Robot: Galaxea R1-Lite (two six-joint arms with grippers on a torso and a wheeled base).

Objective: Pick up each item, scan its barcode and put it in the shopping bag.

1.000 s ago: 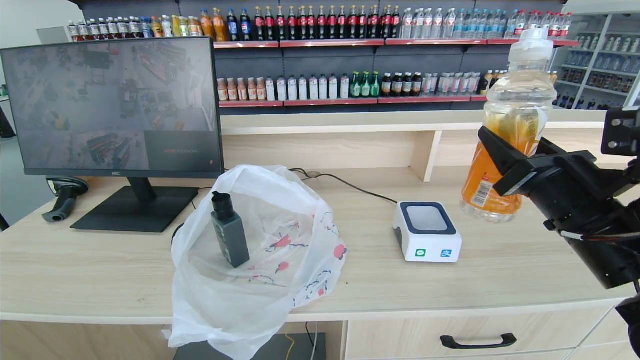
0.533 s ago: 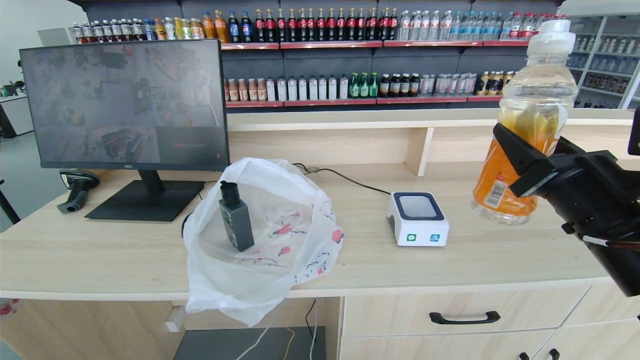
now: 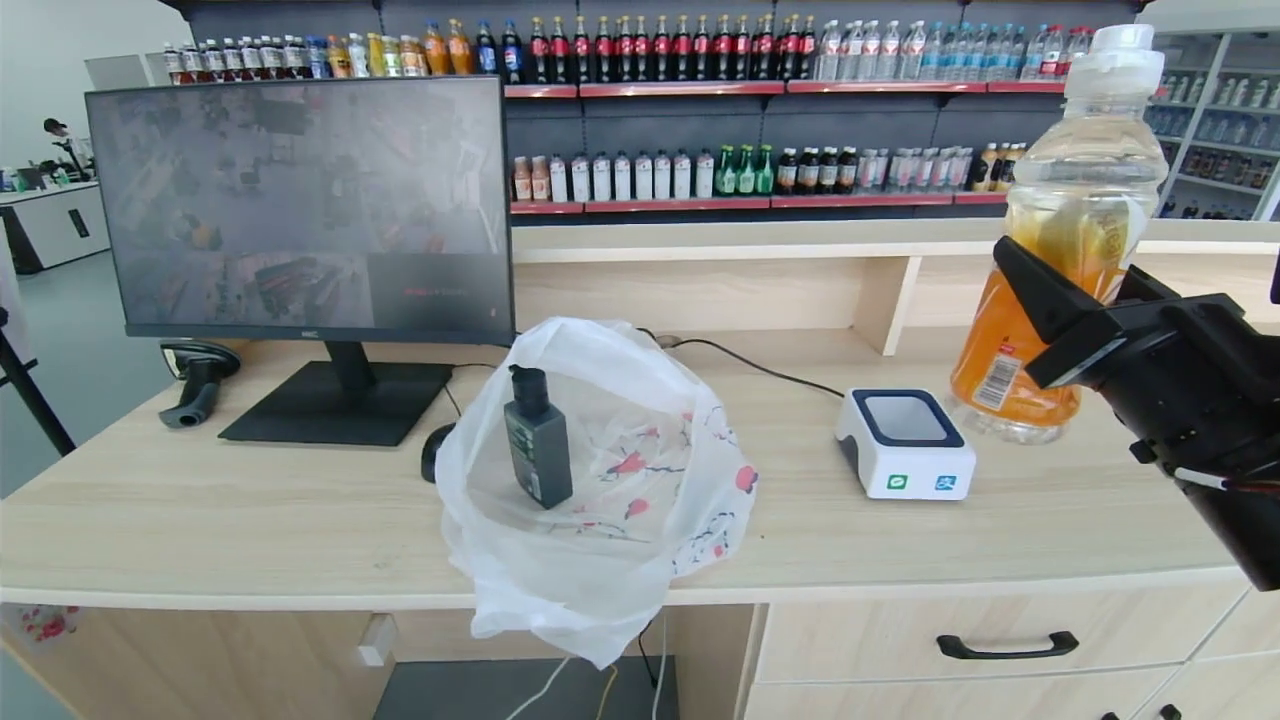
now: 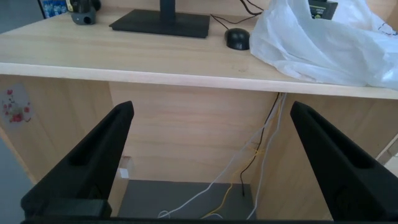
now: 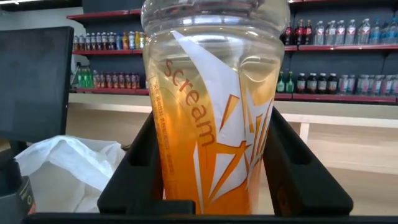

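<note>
The orange drink bottle [image 3: 1075, 180] is hanging upright, pinched in the right pincer [image 3: 1068, 285], just right of the scanner [image 3: 905, 443]. It is shifting sideways while the camera is swinging. So the barcode is still awaiting scanning. The left pincer [image 4: 211, 112] is idling, spread, in front of the desk [image 3: 250, 510] edge.

Juice bottle [image 3: 1080, 170]: mid-body hidden behind finger of right gripper [image 3: 1065, 275] in head view; cap and base cut off in right wrist view.
Mouse [image 3: 436, 462]: half hidden behind bag [image 3: 650, 540].
Dark bottle [image 3: 537, 445] inside bag: label too small to read.
Shelf bottles [image 3: 700, 50]: kinds too small to tell.
Monitor [image 3: 300, 200]: screen content too blurred to make out.
Left gripper [image 4: 211, 109]: finger roots cut off at picture edge.
</note>
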